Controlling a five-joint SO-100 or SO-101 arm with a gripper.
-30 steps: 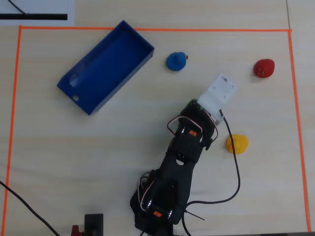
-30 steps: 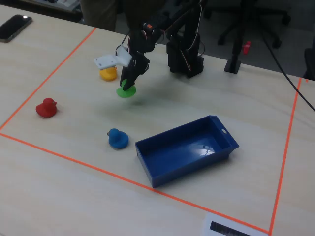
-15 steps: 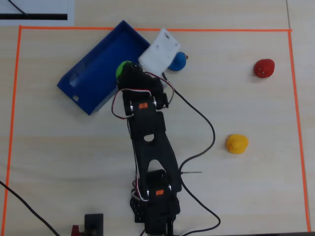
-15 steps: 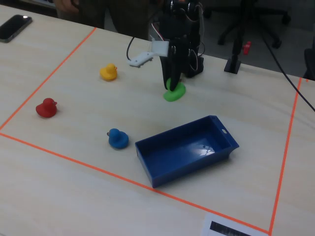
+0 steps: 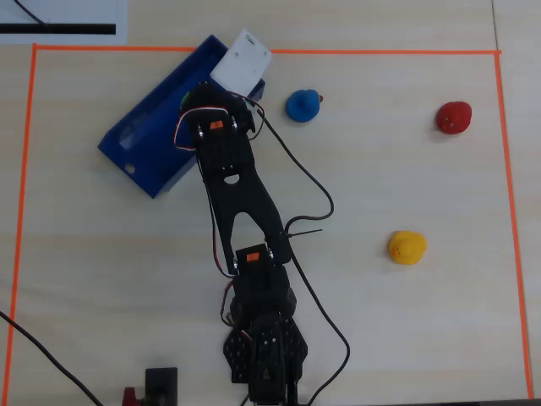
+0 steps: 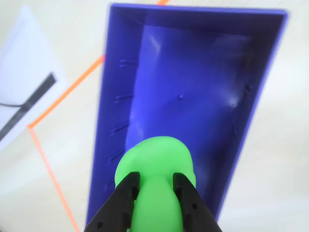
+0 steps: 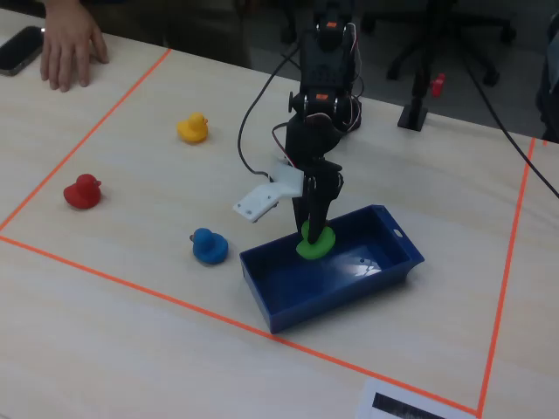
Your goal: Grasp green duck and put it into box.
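Note:
My gripper (image 6: pixel 155 181) is shut on the green duck (image 6: pixel 159 169), its two black fingers pinching the duck's narrow part. In the fixed view the gripper (image 7: pixel 314 229) points down and holds the duck (image 7: pixel 315 243) over the middle of the dark blue box's far long side, at about rim height. In the wrist view the box's inside (image 6: pixel 193 96) stretches away below the duck and holds nothing else. In the overhead view the arm covers the duck except for a green sliver (image 5: pixel 183 96) over the box (image 5: pixel 144 144).
A blue duck (image 7: pixel 209 245) sits just left of the box in the fixed view. A red duck (image 7: pixel 82 191) and a yellow duck (image 7: pixel 193 128) lie farther off. Orange tape (image 7: pixel 131 284) marks the work area. A person's hand (image 7: pixel 70 44) rests at the table's far corner.

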